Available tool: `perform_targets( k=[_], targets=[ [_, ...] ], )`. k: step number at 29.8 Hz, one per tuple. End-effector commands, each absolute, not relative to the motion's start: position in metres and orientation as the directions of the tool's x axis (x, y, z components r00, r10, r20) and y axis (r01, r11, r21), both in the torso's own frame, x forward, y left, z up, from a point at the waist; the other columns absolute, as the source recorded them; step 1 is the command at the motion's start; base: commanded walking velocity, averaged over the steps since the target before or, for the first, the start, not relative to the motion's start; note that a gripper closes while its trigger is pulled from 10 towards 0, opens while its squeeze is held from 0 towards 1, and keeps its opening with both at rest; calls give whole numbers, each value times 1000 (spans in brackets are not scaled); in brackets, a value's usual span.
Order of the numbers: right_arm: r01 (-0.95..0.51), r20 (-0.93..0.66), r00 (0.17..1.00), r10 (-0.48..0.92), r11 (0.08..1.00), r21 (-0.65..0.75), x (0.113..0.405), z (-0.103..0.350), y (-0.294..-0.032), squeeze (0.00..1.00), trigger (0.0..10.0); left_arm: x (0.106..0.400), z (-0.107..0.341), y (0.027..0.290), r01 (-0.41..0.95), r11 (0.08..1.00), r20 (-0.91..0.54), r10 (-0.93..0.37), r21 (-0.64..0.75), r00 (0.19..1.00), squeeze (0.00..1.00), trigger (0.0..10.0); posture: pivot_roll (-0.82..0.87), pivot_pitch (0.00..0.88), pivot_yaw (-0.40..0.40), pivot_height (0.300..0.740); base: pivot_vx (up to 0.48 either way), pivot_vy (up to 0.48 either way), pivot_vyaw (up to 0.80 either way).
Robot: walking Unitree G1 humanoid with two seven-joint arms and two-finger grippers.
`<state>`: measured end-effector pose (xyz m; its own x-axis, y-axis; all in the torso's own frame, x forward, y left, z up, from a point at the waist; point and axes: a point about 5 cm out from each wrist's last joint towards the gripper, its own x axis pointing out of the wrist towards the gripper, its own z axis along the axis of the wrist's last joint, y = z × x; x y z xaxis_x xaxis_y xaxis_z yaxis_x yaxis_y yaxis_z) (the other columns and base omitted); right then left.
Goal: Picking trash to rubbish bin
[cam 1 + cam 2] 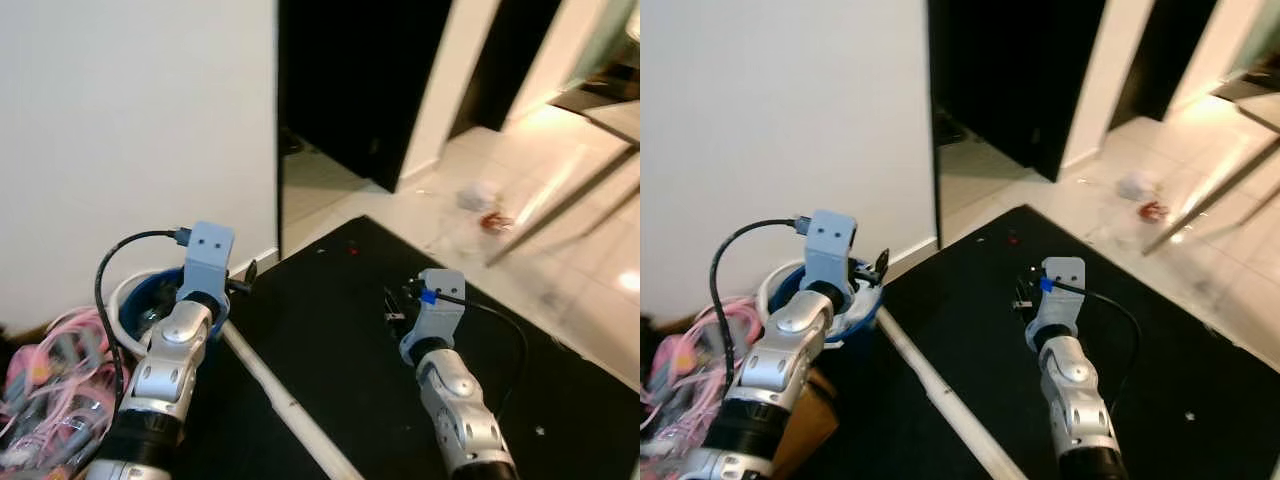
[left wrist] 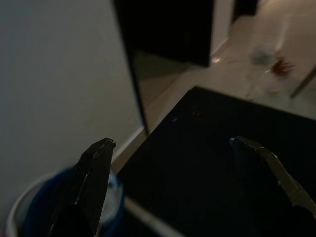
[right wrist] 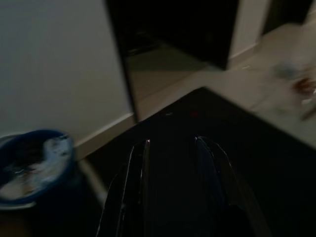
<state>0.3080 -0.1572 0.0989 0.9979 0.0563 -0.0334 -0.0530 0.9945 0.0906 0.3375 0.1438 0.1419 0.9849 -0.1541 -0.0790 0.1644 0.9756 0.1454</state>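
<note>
A blue rubbish bin (image 1: 128, 296) with a white rim stands by the wall at my left, with pale crumpled trash inside (image 3: 49, 148). My left gripper (image 1: 246, 273) hovers at the bin's right edge; its fingers (image 2: 94, 163) are spread wide, open, with nothing between them. My right gripper (image 1: 391, 306) hangs over the black mat (image 1: 330, 340), its fingers (image 3: 139, 163) close together and holding nothing. Far ahead on the pale tiles lie a white crumpled piece (image 1: 478, 196) and a small red piece (image 1: 495, 222). A tiny red speck (image 1: 352, 250) sits on the mat.
A white pole (image 1: 275, 385) lies diagonally across the mat from the bin. A tangle of pink cords (image 1: 50, 390) is heaped at the far left. A white wall (image 1: 140, 120) and a dark doorway (image 1: 350, 80) stand ahead. Slanted metal legs (image 1: 560, 200) cross the tiles at right.
</note>
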Motion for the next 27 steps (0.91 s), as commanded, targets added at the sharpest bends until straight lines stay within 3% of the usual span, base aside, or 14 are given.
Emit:
perform_targets(
  k=[1, 22, 27],
  targets=[
    [-51, -60, 997, 58, 993, 105, 304, 91, -154, 0, 10000, 336, 132, 149, 144, 979, -114, -128, 147, 985, 0, 10000, -75, 68, 12, 740, 0, 0, -800],
    [-33, -101, 994, 42, 996, 89, 300, 86, -162, 0, 10000, 330, 125, 144, 170, 976, -123, -153, 139, 981, 0, 10000, -73, 65, -4, 740, 0, 0, -800],
    [-40, -102, 994, 48, 996, 83, 302, 88, -160, 0, 10000, 330, 123, 148, 139, 987, -124, -128, 85, 984, 0, 10000, -85, 65, -3, 740, 0, 0, -800]
  ],
)
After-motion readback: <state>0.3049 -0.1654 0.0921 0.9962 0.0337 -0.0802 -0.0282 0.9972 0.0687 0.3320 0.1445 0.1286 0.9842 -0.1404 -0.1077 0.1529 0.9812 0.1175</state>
